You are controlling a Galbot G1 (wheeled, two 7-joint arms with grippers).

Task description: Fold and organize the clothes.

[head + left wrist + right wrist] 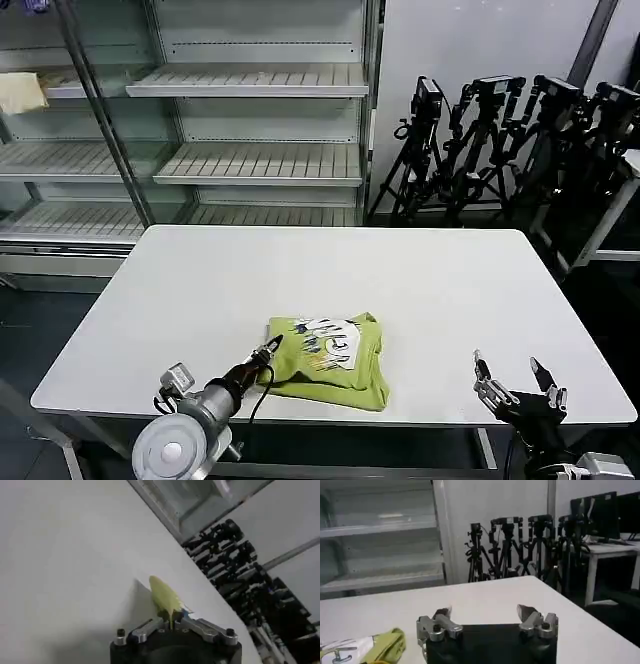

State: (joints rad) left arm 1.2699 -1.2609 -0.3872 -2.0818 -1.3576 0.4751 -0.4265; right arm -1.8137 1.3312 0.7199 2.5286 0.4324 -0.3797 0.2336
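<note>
Fingers of left gripper [268, 352] pinched on near-left edge of T-shirt [330, 358]; cloth bunched between them, fingertips partly hidden by fabric. Right gripper [512, 380] spread wide, holding nothing, well right of T-shirt, over table [200, 290] front edge. T-shirt folded, graphic up, near table's front edge. Bare tabletop behind T-shirt and to both sides. Tripods [500, 140] beyond table's far right corner.
</note>
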